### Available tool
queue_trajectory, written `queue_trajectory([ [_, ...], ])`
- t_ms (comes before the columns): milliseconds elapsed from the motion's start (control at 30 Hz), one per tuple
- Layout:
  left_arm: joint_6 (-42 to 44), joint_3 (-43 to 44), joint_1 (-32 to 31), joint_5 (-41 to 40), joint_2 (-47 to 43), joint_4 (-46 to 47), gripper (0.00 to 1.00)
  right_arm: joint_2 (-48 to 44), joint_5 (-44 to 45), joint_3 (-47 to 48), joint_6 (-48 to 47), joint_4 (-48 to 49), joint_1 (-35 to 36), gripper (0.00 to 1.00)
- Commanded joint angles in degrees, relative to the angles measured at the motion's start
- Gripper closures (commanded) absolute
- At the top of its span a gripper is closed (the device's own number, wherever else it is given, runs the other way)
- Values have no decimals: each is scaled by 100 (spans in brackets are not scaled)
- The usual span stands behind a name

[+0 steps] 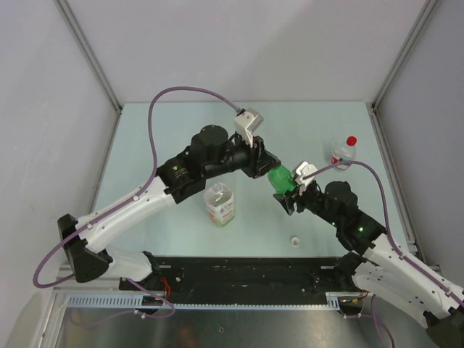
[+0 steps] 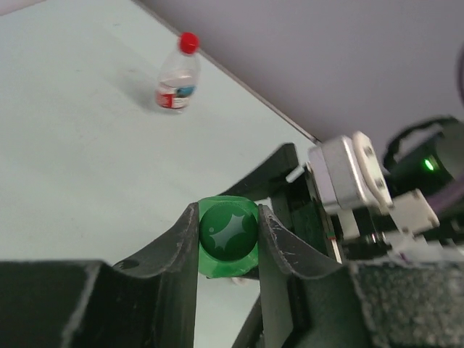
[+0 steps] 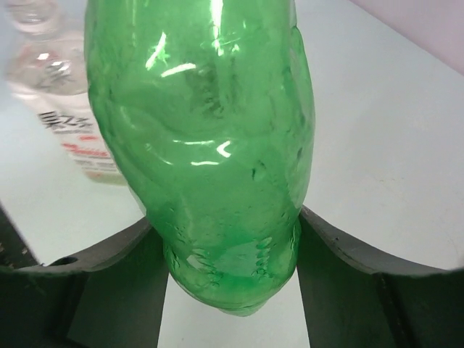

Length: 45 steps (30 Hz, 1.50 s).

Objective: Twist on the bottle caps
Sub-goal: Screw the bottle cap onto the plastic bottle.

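The green bottle [image 1: 280,180] hangs tilted above the table, and my right gripper [image 1: 288,197] is shut on its lower body [image 3: 203,145]. The green cap [image 2: 228,233] sits at the bottle's mouth, facing the left wrist camera. My left gripper [image 2: 228,232] is shut on this cap, one finger pressed against each side. A white cap [image 1: 295,240] lies loose on the table in front of the right arm. The red cap [image 1: 351,141] sits on the small clear bottle [image 2: 176,76] at the back right.
A wider clear bottle with an orange label [image 1: 220,204] stands upright with no cap under the left arm, and shows at the left of the right wrist view [image 3: 65,109]. Grey walls enclose the table on three sides.
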Motion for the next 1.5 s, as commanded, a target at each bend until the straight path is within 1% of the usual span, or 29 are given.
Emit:
queue_trajectory([
  [0,808,-438,-53,2337,-288,-45,95,-561,-1800,311,-231,725,-69,100],
  [33,1025,-532,-57,2604,-331,-42,96,-647,-2184,307,-240,753,-108,100],
  [100,1563,-759,-58,2982,-450,-40,95,-804,-2809,310,-143,822,-196,100],
  [167,1973,-893,-60,3503,-521,-42,90,-940,-3209,306,16,888,-273,100],
  [300,2704,-934,-68,4581,-518,-39,85,-1069,-4161,311,212,1146,-346,100],
  [333,2826,-912,-69,4733,-508,-35,84,-1085,-4367,311,215,1205,-356,100],
  [400,2915,-854,-65,4727,-494,-32,78,-1125,-4582,311,182,1263,-366,100],
  [433,2918,-841,-63,4652,-505,-35,71,-1144,-4604,311,130,1246,-366,100],
  [533,2846,-844,-61,4424,-620,-37,35,-1171,-4313,311,90,1192,-369,100],
  [567,2778,-832,-61,4316,-669,-34,20,-1163,-4170,315,101,1180,-372,100],
  [600,2691,-804,-61,4169,-720,-32,10,-1150,-4020,318,116,1156,-378,100],
  [633,2577,-759,-61,3977,-758,-31,5,-1135,-3852,328,132,1118,-381,100],
  [667,2441,-710,-61,3798,-804,-18,3,-1110,-3680,350,131,1037,-391,100],
  [800,2004,-638,-61,3129,-979,64,1,-995,-2901,388,149,780,-405,100],
  [867,1729,-654,-61,2466,-1064,129,1,-893,-2324,390,249,743,-409,100],
  [1000,1113,-594,-61,1232,-1141,227,0,-580,-540,390,421,567,-402,100],
  [1100,744,-388,-68,465,-1049,241,1,-223,432,390,376,396,-389,100],
  [1200,346,-131,-62,-430,-836,242,1,33,881,390,249,266,-292,100],
  [1267,128,40,-68,-854,-673,231,0,146,1113,390,169,254,-202,100],
  [1333,-47,210,-63,-1013,-487,228,1,236,1296,390,113,238,-105,100],
  [1467,-226,517,-61,-1214,-117,207,8,323,1566,390,16,204,110,100],
])
